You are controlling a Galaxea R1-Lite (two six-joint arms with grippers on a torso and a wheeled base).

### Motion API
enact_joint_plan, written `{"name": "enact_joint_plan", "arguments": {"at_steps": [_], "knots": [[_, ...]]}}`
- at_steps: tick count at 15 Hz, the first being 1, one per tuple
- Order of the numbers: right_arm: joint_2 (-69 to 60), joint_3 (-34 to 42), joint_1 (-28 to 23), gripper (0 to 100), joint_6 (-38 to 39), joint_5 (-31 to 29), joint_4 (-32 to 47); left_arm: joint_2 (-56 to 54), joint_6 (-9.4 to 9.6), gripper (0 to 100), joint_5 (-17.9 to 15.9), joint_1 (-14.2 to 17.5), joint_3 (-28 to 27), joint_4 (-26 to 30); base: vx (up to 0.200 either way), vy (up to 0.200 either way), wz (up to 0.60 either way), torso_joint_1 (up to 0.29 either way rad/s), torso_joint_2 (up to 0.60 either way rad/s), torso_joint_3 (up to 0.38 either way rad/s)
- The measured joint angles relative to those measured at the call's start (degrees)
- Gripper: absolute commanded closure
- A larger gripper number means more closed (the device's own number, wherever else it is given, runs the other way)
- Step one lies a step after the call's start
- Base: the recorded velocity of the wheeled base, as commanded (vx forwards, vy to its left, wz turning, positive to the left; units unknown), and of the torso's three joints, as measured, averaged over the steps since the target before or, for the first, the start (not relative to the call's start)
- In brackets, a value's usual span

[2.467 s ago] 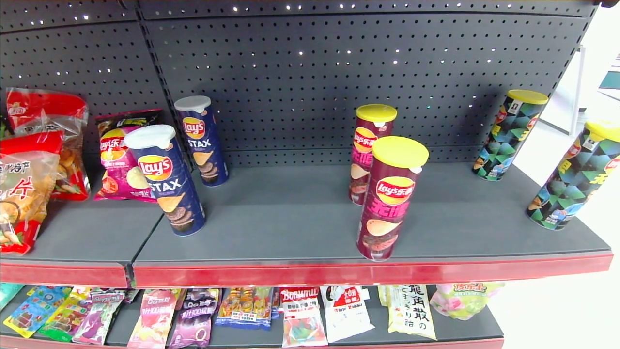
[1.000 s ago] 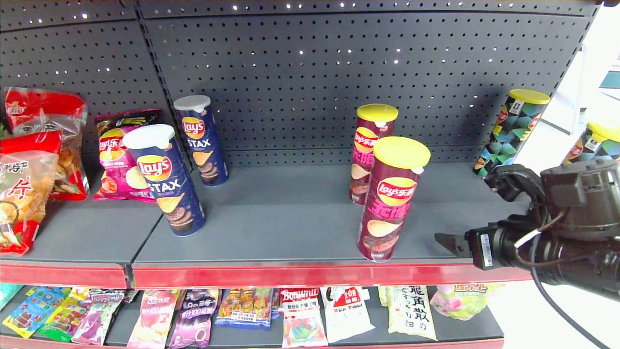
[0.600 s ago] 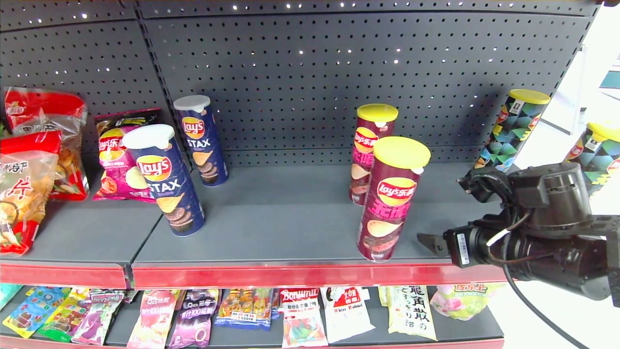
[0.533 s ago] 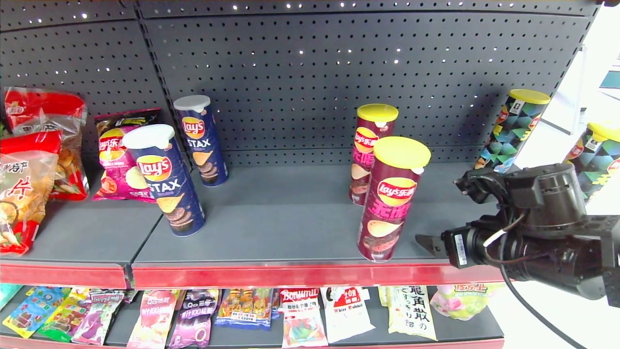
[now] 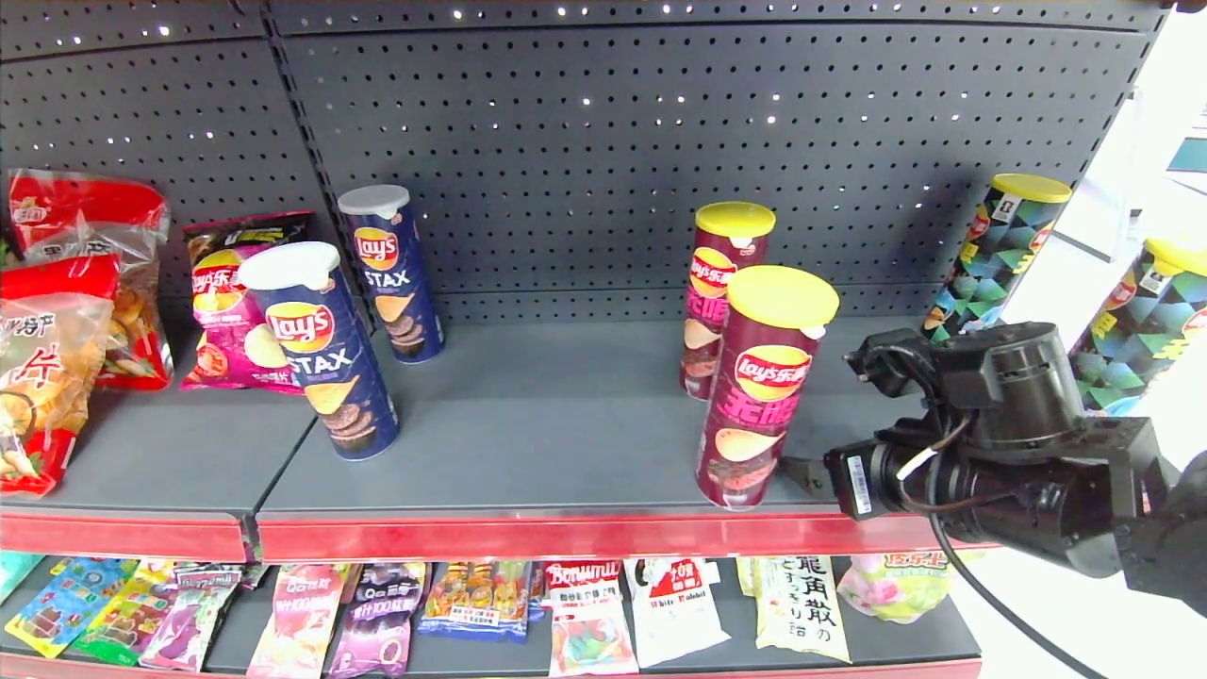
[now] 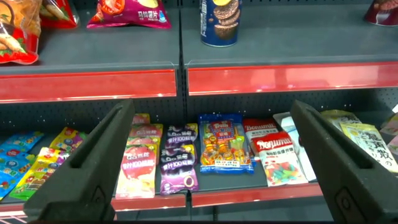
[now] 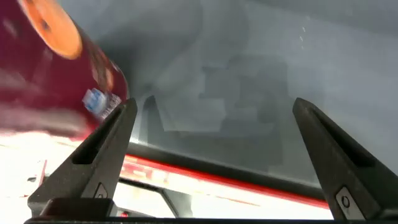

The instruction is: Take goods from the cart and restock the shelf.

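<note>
Hazard: the front maroon can [image 5: 764, 387] stands upright at the front edge of the shelf [image 5: 566, 533], and a sideways knock from the right tool [image 5: 830, 417] could topple it off. That tool is open and empty, with the can just beside one finger and outside the jaws; contact cannot be confirmed. The left tool [image 6: 211, 109] is likewise open and empty.

At the left end of the shelf [image 5: 566, 424] sit snack bags [image 5: 80, 283]. Left of centre, the left-front can [image 5: 321, 354] stands before the left-rear can [image 5: 391, 273]. Right of centre, the middle-front can [image 5: 759, 396], at the front edge, stands before the middle-rear can [image 5: 721, 255].
</note>
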Motion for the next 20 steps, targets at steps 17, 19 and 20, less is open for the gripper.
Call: {"name": "enact_joint_plan", "arguments": {"at_steps": [17,19,20], "knots": [[3.3,-3.4,2.9,0,0.5,-1.0,0.1,0.0,0.01,0,0.0,0.0,0.0,0.0,0.0,0.0,0.0,0.0,0.0,0.0],[3.4,-3.7,3.2,0,0.5,-1.0,0.0,0.0,0.01,0,0.0,0.0,0.0,0.0,0.0,0.0,0.0,0.0,0.0,0.0],[3.5,-3.8,3.4,0,0.6,-1.0,0.1,0.0,0.0,0,0.0,0.0,0.0,0.0,0.0,0.0,0.0,0.0,0.0,0.0]]}}
